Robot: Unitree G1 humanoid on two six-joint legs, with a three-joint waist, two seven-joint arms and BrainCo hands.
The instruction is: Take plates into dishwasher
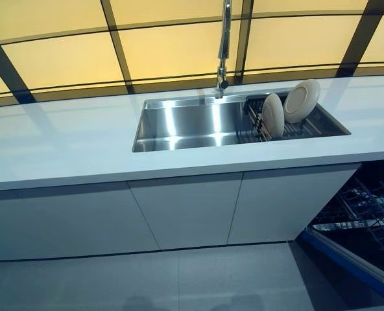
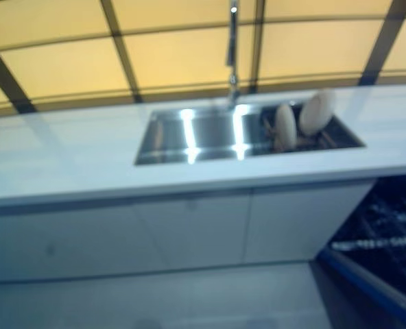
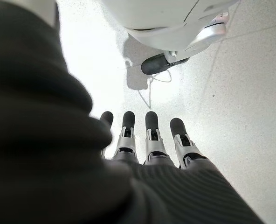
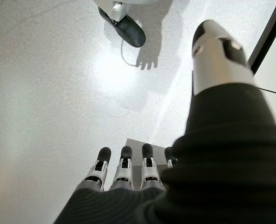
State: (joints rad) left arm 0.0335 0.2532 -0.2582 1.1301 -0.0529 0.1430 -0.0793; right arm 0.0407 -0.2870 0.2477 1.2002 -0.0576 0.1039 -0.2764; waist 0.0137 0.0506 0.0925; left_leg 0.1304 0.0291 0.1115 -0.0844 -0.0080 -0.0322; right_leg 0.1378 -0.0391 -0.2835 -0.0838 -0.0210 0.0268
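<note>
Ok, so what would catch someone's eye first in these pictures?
Two white plates stand on edge in a rack at the right end of the steel sink, under a tall faucet. At lower right, the dishwasher is open, showing its dark wire racks. Both hands hang over bare floor.

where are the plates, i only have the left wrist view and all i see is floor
Observer: Two plates stand on edge in a rack at the right end of the sink.
Operator: is either hand holding one
Observer: No. The right hand points at bare floor with straight fingers, holding nothing.
Operator: dishwasher open?
Observer: Yes. The dishwasher is open at the lower right, below the counter, its wire racks showing.
</note>
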